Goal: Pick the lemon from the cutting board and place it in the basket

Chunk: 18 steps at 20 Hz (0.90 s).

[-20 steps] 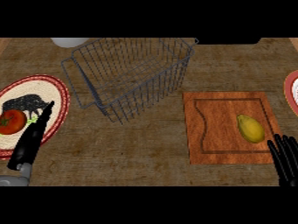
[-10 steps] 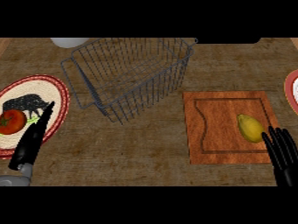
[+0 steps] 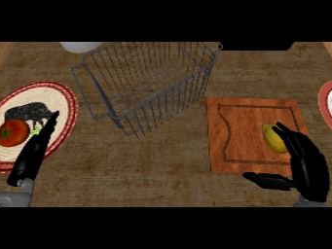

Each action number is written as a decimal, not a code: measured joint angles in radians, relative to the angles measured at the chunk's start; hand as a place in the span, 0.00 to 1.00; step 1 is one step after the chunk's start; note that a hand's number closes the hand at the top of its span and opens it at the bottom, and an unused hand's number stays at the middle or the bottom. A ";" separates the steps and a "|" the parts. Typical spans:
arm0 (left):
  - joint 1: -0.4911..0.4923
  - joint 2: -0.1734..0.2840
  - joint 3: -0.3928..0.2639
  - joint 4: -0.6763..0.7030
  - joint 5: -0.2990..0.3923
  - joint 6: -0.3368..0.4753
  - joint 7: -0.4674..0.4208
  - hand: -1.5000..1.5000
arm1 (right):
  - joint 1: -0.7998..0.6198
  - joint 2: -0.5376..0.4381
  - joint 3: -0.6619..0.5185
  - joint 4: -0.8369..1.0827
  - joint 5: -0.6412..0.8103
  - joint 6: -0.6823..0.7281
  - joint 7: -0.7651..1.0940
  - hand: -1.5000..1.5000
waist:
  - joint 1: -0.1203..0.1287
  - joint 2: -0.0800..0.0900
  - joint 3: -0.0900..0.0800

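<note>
Head view: a brown, mottled counter (image 3: 168, 160), with wood strips at both upper corners. One wire basket (image 3: 150, 82), one cutting board (image 3: 251, 133), one lemon (image 3: 273, 138) lying on the board's right half. Two plates: the left plate (image 3: 62, 104) bears a tomato (image 3: 11, 133); the right plate (image 3: 328, 109) is cut by the edge. Right hand (image 3: 308, 168): fingers bent, thumb spread, fingertips just beside the lemon. Left hand (image 3: 33, 151): fingers straight and together, over the left plate.
</note>
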 measured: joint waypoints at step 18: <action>0.030 -0.033 0.026 -0.032 -0.034 -0.015 0.006 0.50 | -0.052 0.023 0.068 0.050 0.034 -0.142 -0.056 1.00 | -0.005 -0.008 -0.009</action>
